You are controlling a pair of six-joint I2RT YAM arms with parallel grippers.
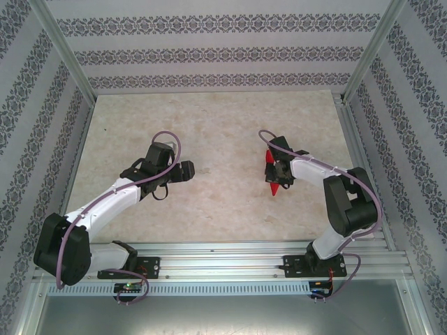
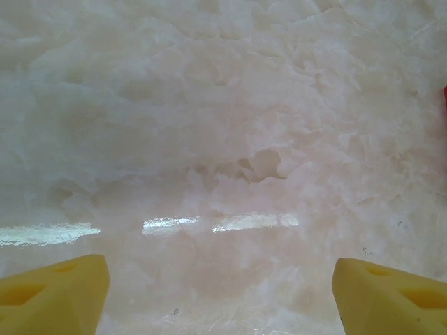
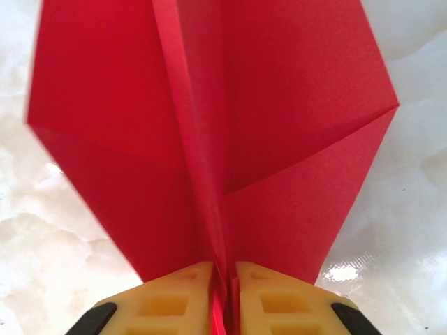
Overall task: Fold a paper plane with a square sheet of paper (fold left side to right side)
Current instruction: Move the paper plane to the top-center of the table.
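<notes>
The right tool (image 3: 223,283) pinches the bright red pointed paper plane (image 3: 279,105) by its central ridge, over the right half of the pale marbled desk (image 1: 223,209). The left tool (image 2: 223,293) hangs wide and empty. Any release is best made low and gentle, so the creases hold.

- Bright, even light flooded the top view. It washed the marbled tabletop (image 1: 209,125) pale, and what shadows fell on it were soft and faint.
- In the left wrist view, white glare streaked the glossy surface in a broken band. The yellow fingertips (image 2: 56,293) sat blurred at the bottom corners.
- In the right wrist view, the paper plane (image 3: 293,105) glowed saturated red. Its upper-left edge smeared out of focus, and a small glare patch flashed at lower right.
</notes>
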